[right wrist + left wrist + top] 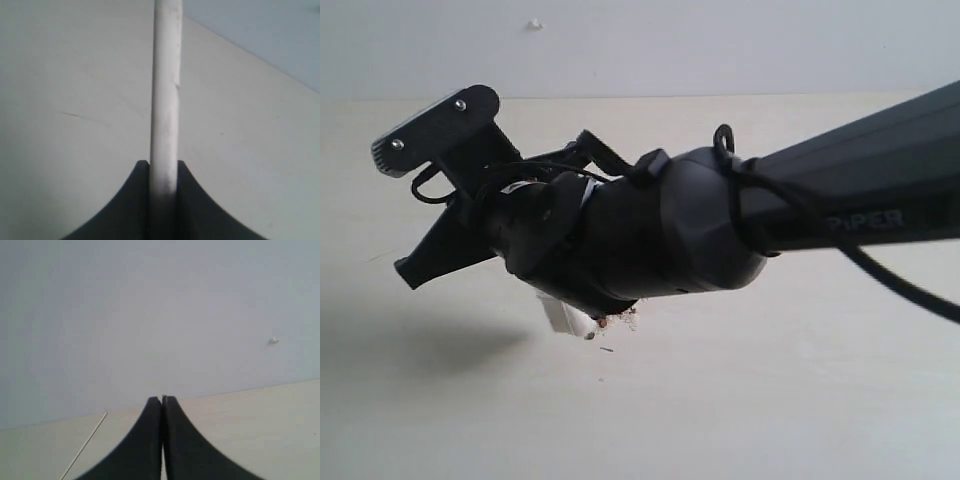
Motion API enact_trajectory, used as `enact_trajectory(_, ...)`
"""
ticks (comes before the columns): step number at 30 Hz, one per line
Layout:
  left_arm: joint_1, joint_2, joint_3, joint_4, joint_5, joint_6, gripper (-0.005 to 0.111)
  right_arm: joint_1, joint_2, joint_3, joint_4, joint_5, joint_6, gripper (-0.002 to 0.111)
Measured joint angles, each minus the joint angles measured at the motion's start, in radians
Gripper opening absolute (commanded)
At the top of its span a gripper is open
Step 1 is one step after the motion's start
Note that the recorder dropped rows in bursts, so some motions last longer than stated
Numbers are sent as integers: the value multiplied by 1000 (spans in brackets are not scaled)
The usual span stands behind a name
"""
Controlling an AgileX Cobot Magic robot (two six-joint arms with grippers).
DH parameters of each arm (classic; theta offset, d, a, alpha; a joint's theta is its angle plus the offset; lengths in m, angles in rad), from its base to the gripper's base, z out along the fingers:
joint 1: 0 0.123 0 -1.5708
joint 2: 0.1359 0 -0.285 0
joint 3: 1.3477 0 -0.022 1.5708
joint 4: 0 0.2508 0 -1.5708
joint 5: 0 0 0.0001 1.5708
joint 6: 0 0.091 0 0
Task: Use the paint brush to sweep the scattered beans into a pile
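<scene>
My right gripper (163, 165) is shut on the pale handle of the paint brush (165, 90), which shows edge-on and runs away over the table. In the exterior view the right arm (720, 225) fills the middle and hides most of the brush. Only a pale corner of the paint brush (563, 318) pokes out beneath the arm, down at the table. A few reddish-brown beans (618, 320) with white crumbs lie right beside that corner; the rest are hidden by the arm. My left gripper (162, 399) is shut with nothing in it, facing the far wall.
The pale wooden table (770, 400) runs back to a grey wall (640, 45) carrying a small white speck (534, 24). A thin pale line (85, 442) crosses the table in the left wrist view. The right arm's cable (880, 270) hangs on the right.
</scene>
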Motion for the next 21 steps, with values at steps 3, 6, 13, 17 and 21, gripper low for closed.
enact_trajectory(3,0,0,0,0,0,0,0,2,-22,0,-1,106,-27,0)
enact_trajectory(6,0,0,0,0,0,0,0,2,-24,10,-5,194,-57,0)
enact_trajectory(13,0,0,0,0,0,0,0,4,-24,103,-13,161,-134,0)
enact_trajectory(17,0,0,0,0,0,0,0,4,-24,123,-28,140,-141,0)
enact_trajectory(21,0,0,0,0,0,0,0,4,-5,123,-56,87,-141,0)
